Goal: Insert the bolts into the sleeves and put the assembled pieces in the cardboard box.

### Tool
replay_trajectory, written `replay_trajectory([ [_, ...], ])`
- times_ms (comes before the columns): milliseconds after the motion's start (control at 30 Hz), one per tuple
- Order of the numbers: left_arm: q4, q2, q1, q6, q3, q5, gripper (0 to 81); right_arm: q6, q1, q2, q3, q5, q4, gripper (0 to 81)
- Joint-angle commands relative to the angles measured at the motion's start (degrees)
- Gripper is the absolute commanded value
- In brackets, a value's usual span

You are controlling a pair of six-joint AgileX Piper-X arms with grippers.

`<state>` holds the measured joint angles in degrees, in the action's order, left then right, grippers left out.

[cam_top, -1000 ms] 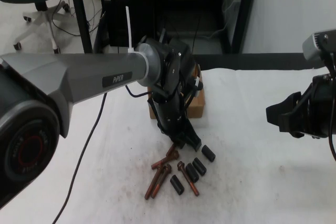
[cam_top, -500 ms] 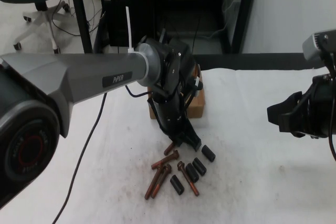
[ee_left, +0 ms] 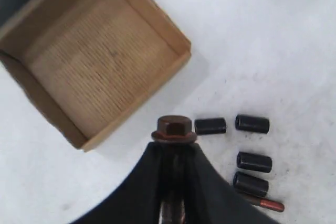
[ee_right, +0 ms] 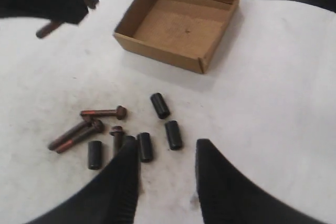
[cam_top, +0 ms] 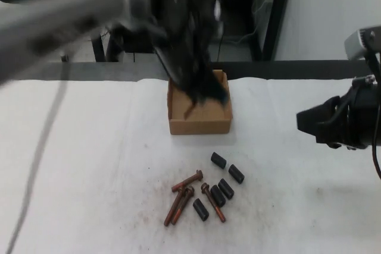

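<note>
My left gripper (ee_left: 173, 148) is shut on a rusty bolt (ee_left: 173, 128), whose hex head sticks out past the fingertips. In the high view this gripper (cam_top: 205, 94) hangs over the open cardboard box (cam_top: 199, 127); the right wrist view shows the held bolt (ee_right: 52, 25) beside the box (ee_right: 157, 53). Several loose bolts (cam_top: 187, 181) and black sleeves (cam_top: 225, 188) lie on the white cloth in front of the box. My right gripper (ee_right: 167, 145) is open with nothing in it, well to the right of the pile, and sits at the bench's right (cam_top: 306, 122).
The box (ee_left: 134, 114) holds nothing. White cloth covers the bench, with free room left and right of the pile. A dark cable hangs over the left side. Black frame legs and an office chair stand behind the bench.
My left arm has risen from the pile and swung back over the box with a bolt. One more sleeve now shows. The right arm has hardly shifted.
</note>
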<state>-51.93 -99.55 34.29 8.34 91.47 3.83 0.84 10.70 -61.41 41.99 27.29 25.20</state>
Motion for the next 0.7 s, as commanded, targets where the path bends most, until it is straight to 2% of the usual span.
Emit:
replay_trajectory([
  [0,-1.8,8.5,-1.3,-2.8,-3.3,-0.3,0.3,-0.5,0.1,0.2,0.4,1.2,-0.6,33.3],
  [167,-4.1,24.8,-3.4,-2.8,-13.4,-0.3,0.3,-0.4,0.5,-5.5,0.5,2.7,-4.2,33.3],
  [333,-0.6,38.1,-4.9,-1.2,-26.4,-0.3,0.3,4.7,5.0,-14.2,4.4,1.4,-5.4,30.7],
  [500,4.6,45.2,-5.7,-1.0,-38.2,-0.3,0.3,11.9,10.9,-24.2,14.4,-5.8,0.1,27.9],
  [667,6.7,46.2,-5.7,-1.0,-43.5,-0.3,0.3,17.7,14.7,-33.6,27.9,-15.0,11.1,27.9],
])
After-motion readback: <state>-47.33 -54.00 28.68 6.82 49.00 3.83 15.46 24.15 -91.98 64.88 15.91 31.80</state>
